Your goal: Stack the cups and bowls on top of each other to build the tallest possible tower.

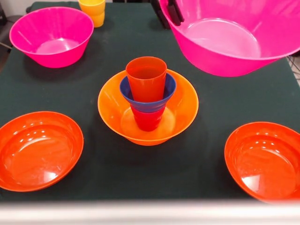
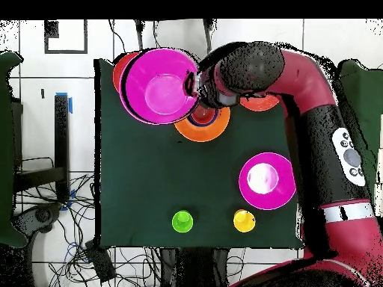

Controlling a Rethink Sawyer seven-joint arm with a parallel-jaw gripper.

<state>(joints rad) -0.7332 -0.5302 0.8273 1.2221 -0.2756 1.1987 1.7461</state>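
Observation:
The tower (image 1: 147, 101) stands mid-table: a large orange bowl (image 1: 180, 110) holds a red cup (image 1: 147, 119), a small blue bowl (image 1: 126, 93) and an orange cup (image 1: 146, 77) on top. My gripper (image 1: 174, 15) is shut on the rim of a big pink bowl (image 1: 229, 40), held in the air up and to the right of the tower. In the overhead view the lifted pink bowl (image 2: 161, 86) hangs beside the tower (image 2: 203, 121), with the gripper (image 2: 196, 88) at its rim. A second pink bowl (image 1: 51, 35) rests on the table.
Two shallow red-orange bowls (image 1: 37, 150) (image 1: 265, 159) sit at the front corners. A yellow cup (image 1: 92, 11) stands at the far edge beside the resting pink bowl. A green cup (image 2: 182, 221) and the yellow cup (image 2: 244, 220) stand along the mat's edge in the overhead view.

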